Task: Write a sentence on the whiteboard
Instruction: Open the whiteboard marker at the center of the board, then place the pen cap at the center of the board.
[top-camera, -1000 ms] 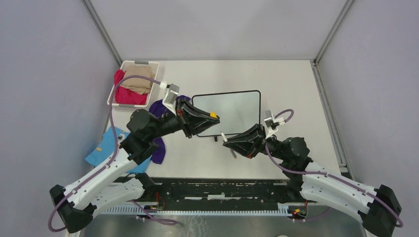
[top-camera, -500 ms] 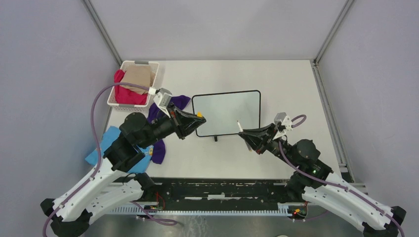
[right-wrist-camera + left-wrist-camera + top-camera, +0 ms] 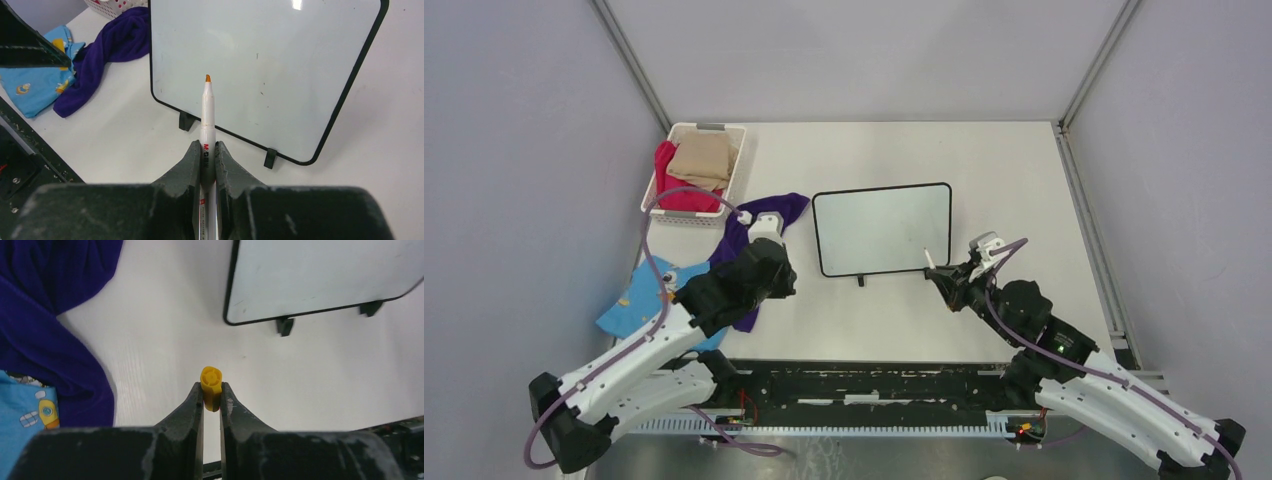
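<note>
On desk point(image 3: 1014, 180), whiteboard point(image 3: 882, 228) stands propped up, face plain white. Right jaws pinch white marker point(image 3: 207, 120), orange tip by whiteboard's near right corner. Left jaws pinch yellow cap point(image 3: 211, 382), left of whiteboard.

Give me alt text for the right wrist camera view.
The right claw grips a white marker, orange tip bared, pointing at a blank whiteboard on the table. A purple cloth and a blue cloth lie at upper left.

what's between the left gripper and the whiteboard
Only bare table; the left wrist view shows nothing lying between the left gripper, shut on a yellow cap, and the whiteboard.
</note>
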Available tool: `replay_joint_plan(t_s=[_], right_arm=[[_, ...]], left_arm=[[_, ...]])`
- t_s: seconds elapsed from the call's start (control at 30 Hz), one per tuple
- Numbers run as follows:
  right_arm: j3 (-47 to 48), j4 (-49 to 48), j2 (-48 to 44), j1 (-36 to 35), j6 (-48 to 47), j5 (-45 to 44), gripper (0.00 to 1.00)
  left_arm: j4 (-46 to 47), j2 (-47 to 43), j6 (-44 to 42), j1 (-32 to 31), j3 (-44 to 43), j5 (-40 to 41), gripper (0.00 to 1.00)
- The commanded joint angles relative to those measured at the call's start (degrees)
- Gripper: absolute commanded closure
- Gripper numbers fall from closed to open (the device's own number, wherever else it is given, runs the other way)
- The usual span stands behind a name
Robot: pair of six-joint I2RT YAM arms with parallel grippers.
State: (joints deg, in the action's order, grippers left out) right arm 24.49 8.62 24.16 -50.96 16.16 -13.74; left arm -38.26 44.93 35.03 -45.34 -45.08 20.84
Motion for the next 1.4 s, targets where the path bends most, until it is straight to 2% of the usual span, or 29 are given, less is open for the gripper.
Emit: replay_joint_plan(t_s=[0.0, 0.17, 0.33, 0.47, 0.67, 0.93, 1.37], right_arm=[[1.1, -0.1, 0.3, -0.1, -1.2, -2.5, 1.00], [0.1, -0.2, -0.5, -0.1, -0.8, -2.2, 1.00], [-0.7, -0.1, -1.2, -0.1, -0.5, -2.1, 1.00], [0.3, 0.4, -0.6, -0.1, -1.5, -2.2, 1.00], [0.5, -0.4, 0.4, -0.1, -1.4, -2.4, 1.00], [0.8, -0.5, 1.2, -0.1, -1.4, -2.5, 1.00], [1.3, -0.3, 1.1, -0.1, -1.3, -2.1, 1.00]], left_arm=[[-0.2, 5.1, 6.4, 0.4, 2.7, 4.5, 0.98], [5.0, 11.1, 7.1, 2.5, 5.8, 1.2, 0.98], [10.1, 14.7, 5.7, 8.2, 9.2, -5.6, 0.98], [12.0, 16.4, 5.1, 10.6, 10.4, -7.8, 0.98], [12.7, 19.3, 5.1, 11.5, 10.0, -8.2, 0.96], [14.7, 20.5, 5.3, 11.5, 11.2, -9.2, 0.85], [15.3, 22.0, 5.6, 11.6, 12.1, -10.1, 0.75]])
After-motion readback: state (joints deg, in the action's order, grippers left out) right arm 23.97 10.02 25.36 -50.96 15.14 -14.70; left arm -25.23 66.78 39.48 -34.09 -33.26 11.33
